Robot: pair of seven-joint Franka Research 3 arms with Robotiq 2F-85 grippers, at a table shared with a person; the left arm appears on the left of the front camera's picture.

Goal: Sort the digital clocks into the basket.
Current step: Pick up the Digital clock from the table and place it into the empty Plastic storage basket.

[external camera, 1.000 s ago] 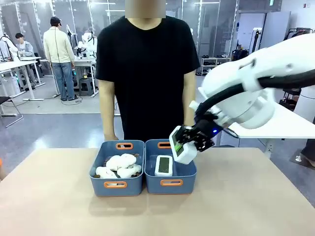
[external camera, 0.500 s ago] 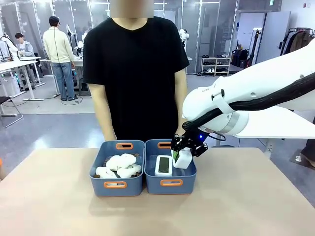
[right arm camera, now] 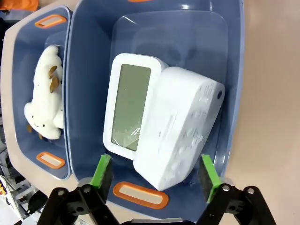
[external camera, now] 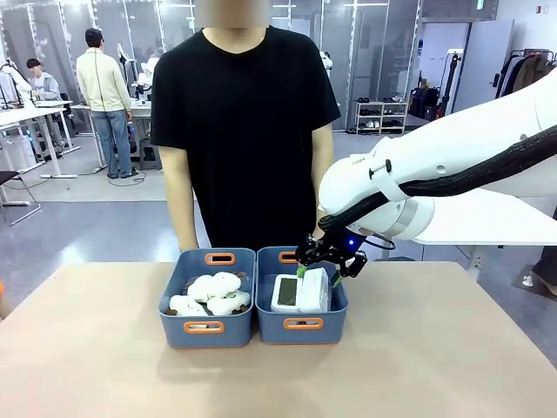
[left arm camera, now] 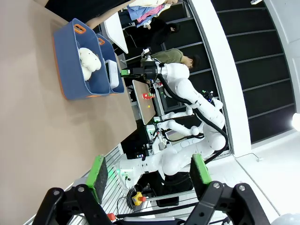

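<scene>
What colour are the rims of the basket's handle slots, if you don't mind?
Orange, clearest in the right wrist view on the basket holding the digital clocks.

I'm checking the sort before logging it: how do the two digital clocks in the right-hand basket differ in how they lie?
The first clock lies flat, its grey screen facing up; the second clock shows only its white back, no screen. The first rests on the basket floor, while the second sits tilted, leaning over the first's edge. Both are white rounded blocks inside the same basket, below the open right gripper.
</scene>
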